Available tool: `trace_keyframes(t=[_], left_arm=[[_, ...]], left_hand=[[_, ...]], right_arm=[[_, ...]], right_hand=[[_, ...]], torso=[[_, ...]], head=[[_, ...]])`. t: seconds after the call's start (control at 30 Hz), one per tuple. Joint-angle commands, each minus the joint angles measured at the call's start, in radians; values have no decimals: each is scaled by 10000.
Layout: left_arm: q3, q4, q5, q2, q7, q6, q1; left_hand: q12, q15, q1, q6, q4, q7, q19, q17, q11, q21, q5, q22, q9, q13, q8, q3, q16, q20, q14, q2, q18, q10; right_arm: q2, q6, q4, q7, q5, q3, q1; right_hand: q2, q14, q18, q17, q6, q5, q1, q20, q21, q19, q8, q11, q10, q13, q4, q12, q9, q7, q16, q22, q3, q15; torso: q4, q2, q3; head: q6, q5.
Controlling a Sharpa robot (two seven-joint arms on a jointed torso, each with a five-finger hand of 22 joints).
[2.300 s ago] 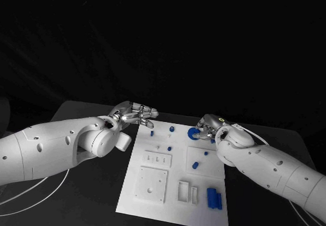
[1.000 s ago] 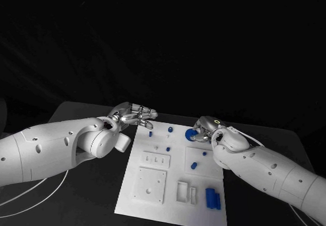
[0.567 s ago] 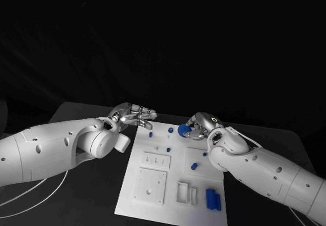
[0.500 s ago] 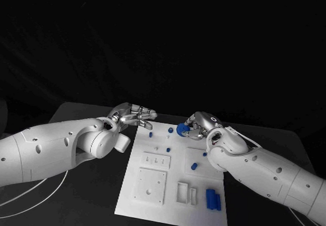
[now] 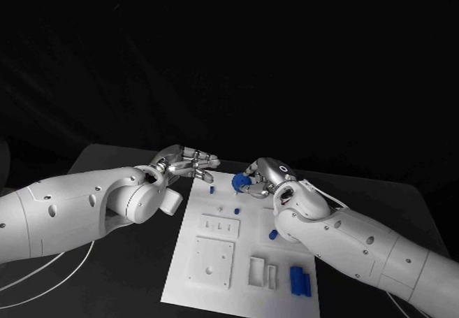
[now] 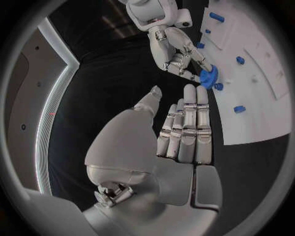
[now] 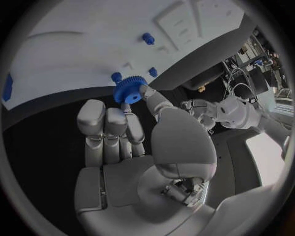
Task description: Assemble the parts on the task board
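Black, matte table (image 5: 108, 162) stretches under me, and on it lies the flat white board (image 5: 244, 261), a long smooth plate with shallow rectangular recesses moulded into its near half. My right hand (image 5: 261, 178) hangs over the board's far end, at about twelve o'clock of the plate, and pinches a blue gear (image 5: 241, 180) between thumb and fingertips; the gear (image 7: 130, 89) is a round plastic disc with fine teeth all around its rim, held just above the white surface. My left hand (image 5: 187, 162) hovers at the board's far corner, near eleven o'clock, holding nothing, its silver fingers (image 6: 189, 123) laid straight and close side by side, the thumb standing off. Small blue pegs (image 5: 237, 211) stand in the middle of the board. At about five o'clock two longer blue bars (image 5: 301, 280) lie side by side, next to a narrow white slotted block (image 5: 259, 269).
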Motion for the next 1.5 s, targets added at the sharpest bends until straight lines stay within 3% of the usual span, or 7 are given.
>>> trace_keyframes(t=[0.03, 0.3, 0.5, 0.67, 0.77, 0.93, 1.5], left_arm=[[9, 14, -21, 33, 49, -27, 6], [9, 14, -21, 50, 33, -9, 7], [9, -15, -21, 92, 29, 15, 7], [9, -47, -21, 125, 21, 35, 7], [9, -55, -21, 137, 9, 33, 7], [9, -66, -21, 163, -1, 39, 7], [9, -95, -21, 201, -18, 49, 7]], left_hand=[[-51, -8, 27, -41, -50, -5, -72, 8, -11, 64, 5, 9, 4, 1, -58, -19, 38, 5, -29, 72, -58, -67], [-51, -10, 20, -38, -108, -7, -95, 14, -14, 98, 6, 31, 3, 0, -58, -6, 52, 3, -40, 95, -56, -59], [-51, -10, 20, -38, -108, -7, -95, 14, -14, 98, 6, 31, 3, 0, -58, -6, 52, 3, -40, 95, -56, -59], [-51, -10, 20, -38, -108, -7, -95, 14, -14, 98, 6, 31, 3, 0, -58, -6, 52, 3, -40, 95, -56, -59], [-51, -10, 20, -38, -108, -7, -95, 14, -14, 98, 6, 31, 3, 0, -58, -6, 52, 3, -40, 95, -56, -59], [-51, -10, 20, -38, -108, -7, -95, 14, -14, 98, 6, 31, 3, 0, -58, -6, 52, 3, -40, 95, -56, -59], [-50, -7, -17, -41, -147, -6, -143, 18, -14, 153, 7, 65, 4, 1, -58, -3, 66, 9, -59, 107, -54, -53]], right_arm=[[193, -13, -159, 71, -288, -31, -4], [545, 160, -640, 105, -303, -136, 46], [820, 330, -1044, 167, -301, -357, 54], [954, 409, -1206, 194, -302, -447, 54], [1009, 510, -1306, 207, -295, -484, 54], [1082, 597, -1419, 224, -278, -560, 53], [1212, 762, -1903, 205, -182, -648, 45]], right_hand=[[36, 14, -70, 2, 153, 46, 30, -54, -40, 598, 64, -49, -4, 508, 21, -11, -3, -151, -47, -4, 27, -41], [29, 8, -81, -58, 145, 97, 30, -36, -65, 588, 63, -41, -11, 507, 7, -29, -11, -144, -100, -11, 45, -24], [37, 0, -85, -118, 133, 78, 12, -31, -99, 584, 62, -40, -26, 493, -3, -63, -15, -143, -152, -20, 46, -17], [42, 1, -87, -165, 142, 73, 10, -26, -149, 581, 62, -40, -39, 477, -22, -97, -13, -143, -195, -37, 46, -13], [42, 1, -87, -165, 142, 73, 10, -26, -149, 581, 62, -40, -39, 477, -22, -97, -13, -143, -195, -37, 46, -13], [43, -4, -87, -216, 112, 75, -14, -25, -218, 577, 62, -34, -68, 452, -34, -152, -17, -135, -243, -59, 32, -11], [32, -17, -78, -335, -49, 30, -57, -4, -374, 566, 58, -11, -154, 366, 2, -308, -54, -92, -358, -108, 33, 11]], torso=[[1, 1, -3], [-18, 4, -1], [19, 5, 17], [45, 16, 8], [18, 6, -3], [-6, 10, 13], [16, 11, 11]], head=[[20, 7], [37, 8], [66, 13], [53, 13], [40, 22], [55, 54], [16, 39]])
